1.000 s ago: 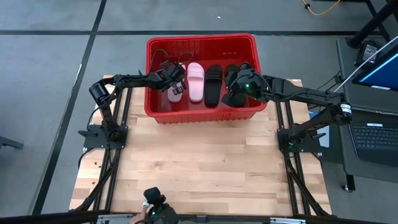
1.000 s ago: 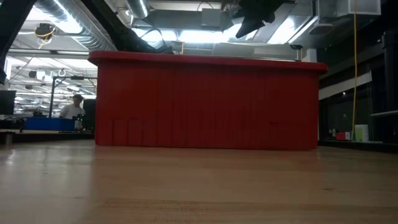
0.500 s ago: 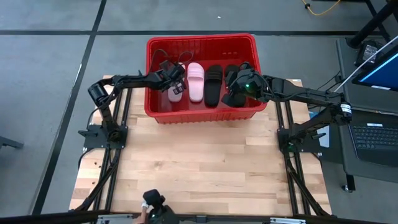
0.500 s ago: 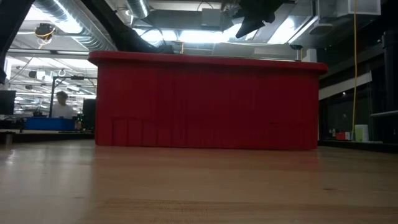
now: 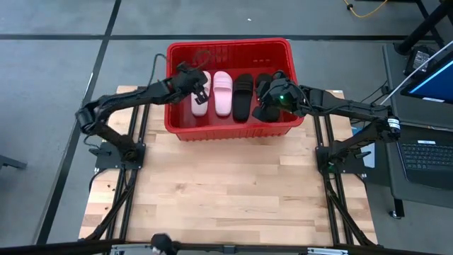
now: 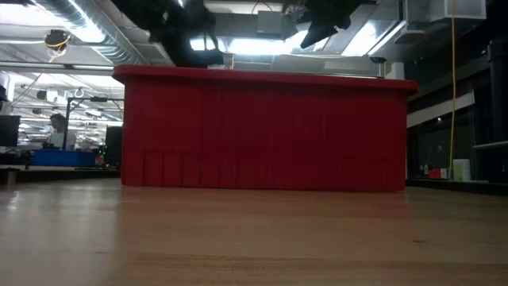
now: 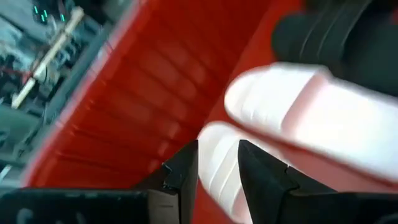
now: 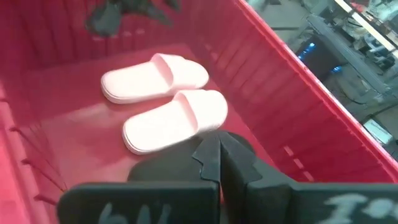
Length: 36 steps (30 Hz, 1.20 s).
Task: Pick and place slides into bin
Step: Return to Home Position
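Note:
The red bin [image 5: 228, 44] stands at the table's far edge and fills the low view [image 6: 262, 131]. Two pale pink slides [image 5: 200, 105] [image 5: 222, 92] and two black slides [image 5: 243, 95] [image 5: 264, 80] lie side by side on its floor, soles down. My left gripper [image 5: 201, 88] hangs over the leftmost pink slide [image 7: 214, 177], clear of it, its fingers a narrow gap apart [image 7: 217, 168]. My right gripper [image 5: 260, 108] is shut [image 8: 217, 155] and hangs over the rightmost black slide, partly hiding it. Both grippers show above the bin's rim in the low view [image 6: 190, 36] [image 6: 311, 33].
The bin's ribbed walls [image 8: 292, 81] stand close around both grippers. Bare wooden table [image 5: 226, 191] lies on the near side of the bin. A laptop [image 5: 428, 152] stands off the table's right side. A person [image 6: 57, 127] shows far off in the room.
My left gripper has risen from low inside the bin to above its rim and gone a little toward the far edge. The leftmost pink slide has stayed lying on the bin's floor.

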Tool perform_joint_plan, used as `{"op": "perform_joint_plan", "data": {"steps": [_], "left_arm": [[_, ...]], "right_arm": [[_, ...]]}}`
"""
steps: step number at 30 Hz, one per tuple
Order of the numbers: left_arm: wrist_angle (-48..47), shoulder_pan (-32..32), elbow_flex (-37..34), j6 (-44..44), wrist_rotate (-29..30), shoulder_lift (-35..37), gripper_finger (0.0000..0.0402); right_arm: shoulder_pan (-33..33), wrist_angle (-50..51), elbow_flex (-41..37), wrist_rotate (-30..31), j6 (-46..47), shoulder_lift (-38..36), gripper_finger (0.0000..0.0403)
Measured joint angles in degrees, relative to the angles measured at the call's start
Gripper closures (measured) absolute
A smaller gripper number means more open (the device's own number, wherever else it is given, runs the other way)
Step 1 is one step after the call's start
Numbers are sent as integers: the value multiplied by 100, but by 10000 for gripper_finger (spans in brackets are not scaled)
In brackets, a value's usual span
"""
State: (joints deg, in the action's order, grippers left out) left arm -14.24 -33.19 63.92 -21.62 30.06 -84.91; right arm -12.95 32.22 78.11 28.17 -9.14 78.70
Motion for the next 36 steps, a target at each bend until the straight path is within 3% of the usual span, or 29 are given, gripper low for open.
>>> {"op": "perform_joint_plan", "data": {"steps": [5, 19, 29, 36], "left_arm": [[-17, 451, 0, 6, -148, 825, 307], [-671, 1978, 0, 502, -388, 2791, 397], [-1187, 2976, 0, 898, -500, 3437, 400], [-823, 3669, -289, 904, -1001, 3854, 400]], "right_arm": [[10, -216, 2, -574, -20, 0, 400], [170, -1276, 2, -603, -3, 0, 400], [495, -1398, 2, -599, 301, 0, 400], [953, -1400, 2, -598, 305, 0, 400]]}}
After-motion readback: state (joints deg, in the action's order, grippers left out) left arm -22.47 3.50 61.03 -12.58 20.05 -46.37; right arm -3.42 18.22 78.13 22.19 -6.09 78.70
